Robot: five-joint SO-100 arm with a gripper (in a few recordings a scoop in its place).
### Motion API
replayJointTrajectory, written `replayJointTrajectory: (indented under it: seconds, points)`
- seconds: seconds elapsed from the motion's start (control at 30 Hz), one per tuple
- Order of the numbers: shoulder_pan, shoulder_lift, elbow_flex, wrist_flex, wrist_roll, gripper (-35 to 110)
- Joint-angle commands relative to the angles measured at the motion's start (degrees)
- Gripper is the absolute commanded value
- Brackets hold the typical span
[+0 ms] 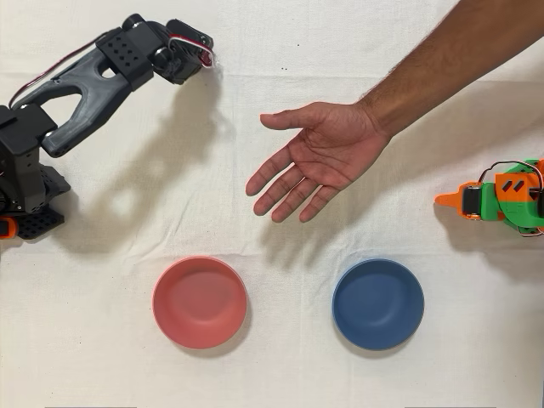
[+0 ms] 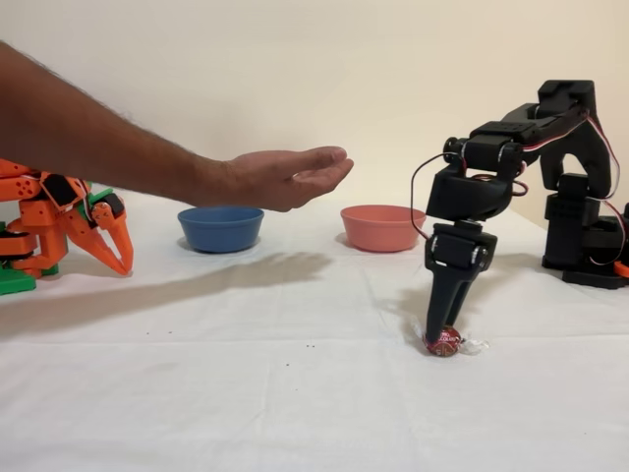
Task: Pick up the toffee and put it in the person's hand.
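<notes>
In the fixed view the toffee [image 2: 443, 342], a small dark-red foil sweet with a clear twisted end, lies on the white cloth at the right. My gripper [image 2: 439, 330] points straight down at it, and its fingers are partly open around the sweet's upper part. From overhead the black arm [image 1: 102, 72] reaches to the top left, and its wrist hides the toffee below. The person's hand [image 1: 319, 157] is held open, palm up, above the middle of the table. It hovers [image 2: 285, 177] well to the left of my gripper in the fixed view.
A red bowl [image 1: 200, 302] and a blue bowl [image 1: 378, 303] stand side by side near the overhead view's lower edge. The idle orange arm [image 1: 501, 200] sits at the right edge. The person's forearm [image 1: 459, 55] crosses the top right.
</notes>
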Motion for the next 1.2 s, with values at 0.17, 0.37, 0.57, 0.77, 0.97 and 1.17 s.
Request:
replayJointTrajectory:
  seconds: [0.17,0.37,0.57,0.77,0.97,1.17]
  points:
    - [-1.9,1.4,-3.5,0.8,-1.3,19]
    - [-2.0,1.1,-3.9,1.1,-1.5,19]
    - [-1.8,0.4,-4.9,1.9,-2.3,19]
    - [-1.4,0.2,-5.0,2.1,-4.0,17]
    - [-0.6,0.4,-4.8,1.4,-5.3,16]
    - [0.4,1.8,-4.1,-0.2,-6.2,14]
